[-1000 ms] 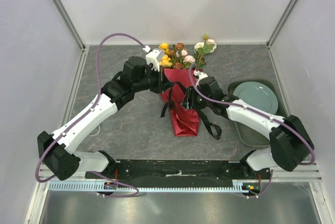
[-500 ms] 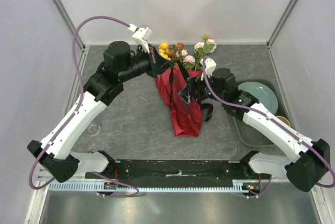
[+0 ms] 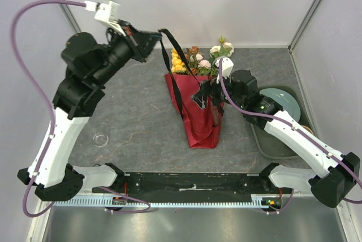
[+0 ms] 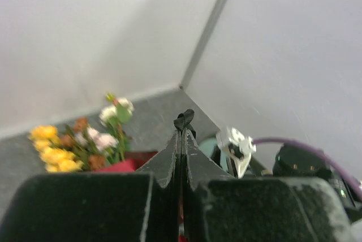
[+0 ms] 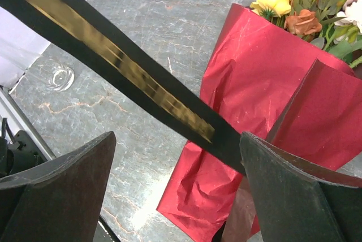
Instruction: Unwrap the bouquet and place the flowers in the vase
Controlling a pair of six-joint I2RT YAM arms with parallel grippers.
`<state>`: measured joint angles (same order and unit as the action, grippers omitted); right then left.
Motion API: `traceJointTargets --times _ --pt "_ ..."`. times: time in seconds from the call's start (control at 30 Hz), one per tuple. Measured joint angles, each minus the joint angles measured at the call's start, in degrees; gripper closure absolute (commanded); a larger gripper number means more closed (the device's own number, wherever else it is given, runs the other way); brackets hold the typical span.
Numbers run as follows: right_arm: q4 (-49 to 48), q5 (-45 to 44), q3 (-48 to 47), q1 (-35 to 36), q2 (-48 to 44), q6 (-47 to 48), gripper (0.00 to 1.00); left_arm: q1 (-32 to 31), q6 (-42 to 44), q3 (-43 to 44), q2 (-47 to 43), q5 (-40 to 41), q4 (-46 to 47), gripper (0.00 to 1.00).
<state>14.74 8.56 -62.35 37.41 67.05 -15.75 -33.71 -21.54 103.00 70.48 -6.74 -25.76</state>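
Maroon wrap (image 3: 201,119) holds flowers (image 3: 195,59); teal plate (image 3: 287,102) in tray (image 3: 264,145)

Left arm (image 3: 56,140): I've got it standing tall off its base, upper link steep, forearm angled right toward the back.
Left claw (image 4: 181,137): high up, fingers (image 4: 168,160) pressed flat together, a black ribbon (image 4: 184,121) nipped partway along at the tips.
Right arm (image 3: 294,135): stretched low, reaching left and away from its base.
Right claw (image 3: 205,96): jaws spread wide, tipped downward. On my wrist view both fingers (image 5: 62,185) sit at the frame's edges, clamping nothing.
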Motion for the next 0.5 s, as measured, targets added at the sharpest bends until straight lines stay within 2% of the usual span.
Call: traceJointTargets --times 0.27,0.5 --pt "0.5 -3.3 0.1 0.0 0.2 -0.8 0.02 0.0 11.8 13.0 -2.0 12.0 -4.3 0.98" --pt "0.8 -4.6 0.9 0.0 0.2 -1.0 0.02 0.0 19.5 16.8 -6.9 19.4 -7.5 0.98"
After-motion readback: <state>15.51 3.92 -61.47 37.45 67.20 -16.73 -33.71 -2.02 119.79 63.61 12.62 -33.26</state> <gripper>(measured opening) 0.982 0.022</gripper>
